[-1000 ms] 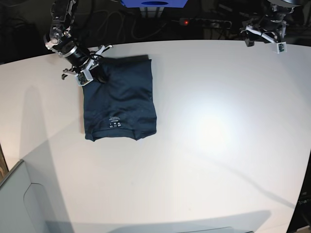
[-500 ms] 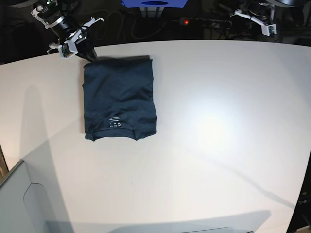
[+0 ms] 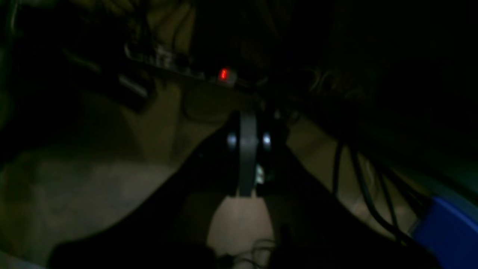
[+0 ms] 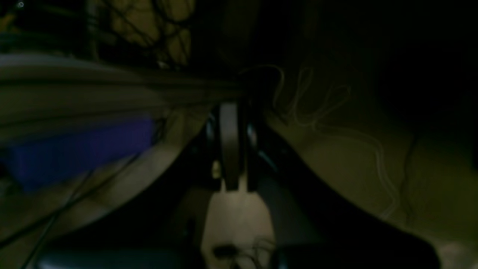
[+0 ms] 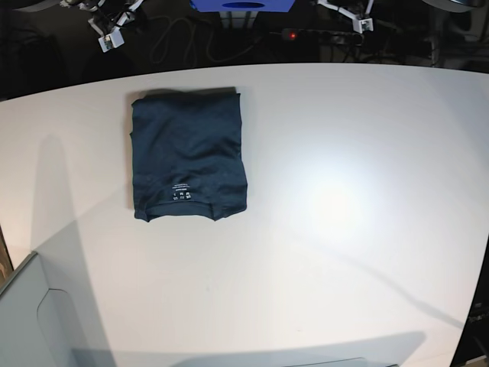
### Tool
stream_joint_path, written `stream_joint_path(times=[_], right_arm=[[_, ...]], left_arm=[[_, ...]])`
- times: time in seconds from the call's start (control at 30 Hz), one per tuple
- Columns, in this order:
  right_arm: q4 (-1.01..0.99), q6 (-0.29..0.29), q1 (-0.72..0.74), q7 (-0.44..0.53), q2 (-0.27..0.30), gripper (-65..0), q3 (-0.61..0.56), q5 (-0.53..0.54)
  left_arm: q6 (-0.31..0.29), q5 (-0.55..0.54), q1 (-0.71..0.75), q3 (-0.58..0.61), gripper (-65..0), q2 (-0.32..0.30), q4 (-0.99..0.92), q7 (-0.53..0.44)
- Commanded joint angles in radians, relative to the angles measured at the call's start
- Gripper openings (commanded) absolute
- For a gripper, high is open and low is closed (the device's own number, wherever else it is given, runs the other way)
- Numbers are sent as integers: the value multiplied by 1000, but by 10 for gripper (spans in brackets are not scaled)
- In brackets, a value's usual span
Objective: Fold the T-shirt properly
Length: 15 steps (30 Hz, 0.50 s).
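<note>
**Base view: both arms up at the back, shirt lying folded**

Left wrist view is very dark. My left gripper point(image 3: 247, 157) has its two fingers pressed together, and nothing is between them. Past it I see a small red light point(image 3: 223, 74), some black cables point(image 3: 358, 186) and a bit of a blue box point(image 3: 448, 228).

My right gripper point(image 4: 230, 149) looks the same in its own dark view: fingers closed tight, holding nothing. A blue box point(image 4: 78, 149) is off to one side, blurry, and thin pale wires point(image 4: 336, 112) lie on the other side.

From the base view, I can only see small bits of both grippers at the top edge, well apart from the shirt. The right gripper point(image 5: 111, 32) is at the top on the view's left side, and the left gripper point(image 5: 353, 17) is at the top on the right side.

The T-shirt point(image 5: 188, 155) lies flat on the white table point(image 5: 344, 229), folded into a neat block. Its small white label point(image 5: 181, 190) shows near the front edge.
</note>
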Motion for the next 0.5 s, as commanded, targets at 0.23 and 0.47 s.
stream_joint_path(times=[0.23, 0.47], right_arm=[[-461, 10, 193, 360, -11, -650, 9, -279], [-811, -334, 345, 592, -23, -650, 9, -499]], left_arm=[[4, 48, -229, 43, -650, -98, -418, -141], [7, 109, -360, 114, -650, -147, -637, -153]])
